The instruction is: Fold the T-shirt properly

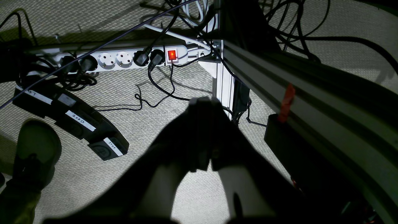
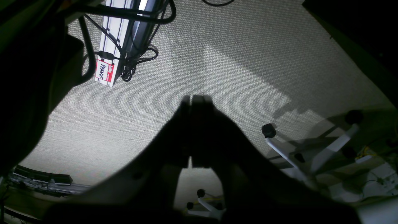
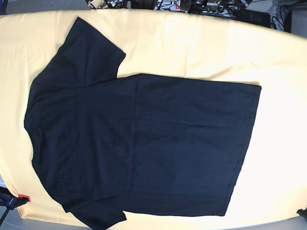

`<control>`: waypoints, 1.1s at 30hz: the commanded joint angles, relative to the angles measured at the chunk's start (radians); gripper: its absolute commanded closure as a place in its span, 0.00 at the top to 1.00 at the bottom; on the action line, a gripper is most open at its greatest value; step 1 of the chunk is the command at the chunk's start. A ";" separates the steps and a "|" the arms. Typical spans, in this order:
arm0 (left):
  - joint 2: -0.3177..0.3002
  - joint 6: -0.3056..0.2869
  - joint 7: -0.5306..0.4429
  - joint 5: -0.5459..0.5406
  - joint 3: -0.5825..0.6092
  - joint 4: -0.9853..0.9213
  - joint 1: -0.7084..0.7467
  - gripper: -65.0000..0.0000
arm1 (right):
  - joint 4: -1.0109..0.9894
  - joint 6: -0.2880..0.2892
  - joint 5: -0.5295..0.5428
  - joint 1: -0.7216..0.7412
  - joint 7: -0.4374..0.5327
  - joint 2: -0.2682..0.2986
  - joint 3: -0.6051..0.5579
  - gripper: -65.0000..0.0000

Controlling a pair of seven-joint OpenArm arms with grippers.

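Note:
The black T-shirt [image 3: 139, 143] lies spread flat on the pale yellow cloth [image 3: 201, 43] in the base view. Its hem is at the right, and its sleeves are at the top left and bottom left. No gripper is over the shirt in the base view. In the left wrist view, my left gripper [image 1: 203, 102] hangs off the table over the carpet floor, jaws together and empty. In the right wrist view, my right gripper [image 2: 197, 100] also points at the carpet floor, jaws together and empty. The shirt does not show in either wrist view.
Under the left gripper are a white power strip [image 1: 124, 59] with a lit red switch, tangled cables, black labelled foot pedals [image 1: 80, 124], a shoe [image 1: 34, 149] and an aluminium frame rail [image 1: 311, 102]. Under the right gripper are a frame leg [image 2: 108, 46] and a white chair base [image 2: 311, 155].

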 commanded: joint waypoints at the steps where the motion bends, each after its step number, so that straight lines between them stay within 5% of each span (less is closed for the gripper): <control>1: -0.003 -0.005 -0.010 -0.007 0.000 0.007 0.003 0.00 | 0.008 0.000 -0.005 0.002 -0.003 0.002 0.003 0.00; 30: -0.003 -0.005 -0.010 -0.007 0.000 0.007 0.003 0.00 | 0.008 0.000 -0.005 0.002 0.019 0.003 0.003 0.00; 33: -0.008 -0.006 0.006 0.061 0.000 0.007 0.005 0.00 | 0.008 0.002 -0.004 0.001 -0.026 0.009 0.003 0.00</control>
